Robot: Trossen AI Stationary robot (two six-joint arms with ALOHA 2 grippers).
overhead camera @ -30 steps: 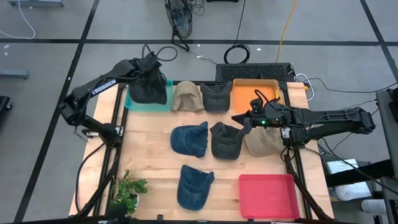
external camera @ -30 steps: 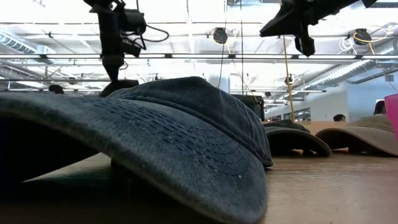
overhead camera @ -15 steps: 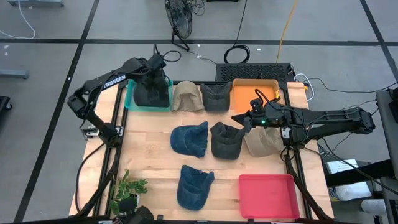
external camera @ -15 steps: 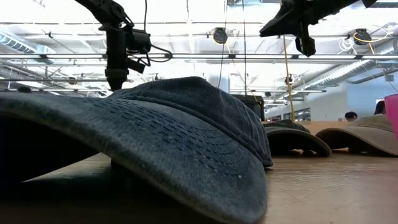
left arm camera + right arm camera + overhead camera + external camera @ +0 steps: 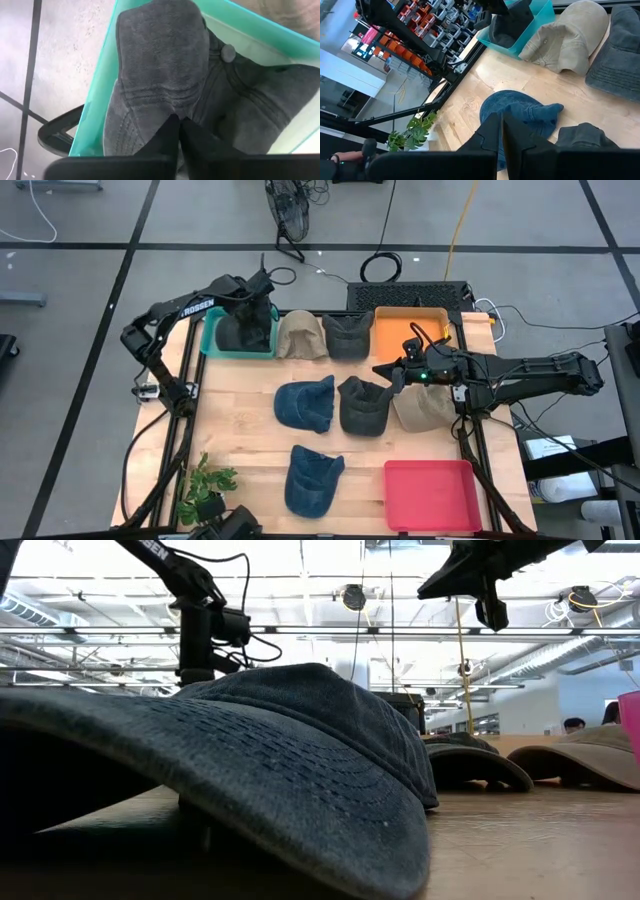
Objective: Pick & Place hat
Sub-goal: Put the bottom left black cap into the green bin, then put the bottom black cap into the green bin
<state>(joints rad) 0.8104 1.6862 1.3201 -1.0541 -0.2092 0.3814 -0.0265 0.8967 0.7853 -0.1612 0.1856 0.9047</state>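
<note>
High view shows our left gripper (image 5: 262, 298), fingers nearly together and just starting to let go of the grey hat (image 5: 243, 330) in the teal tray (image 5: 209, 340) at the table's far left corner.

On the table (image 5: 250, 460), 3 hats sit in the back row: 1 hat (image 5: 243, 330) in the back-left tray (image 5: 209, 340), 2 more to its right, then a second tray (image 5: 410, 326). The middle row holds 3 hats side by side. At the front lie 1 hat (image 5: 312, 478), a plant (image 5: 205, 485) to its left and a third tray (image 5: 432, 495) to its right.
</note>
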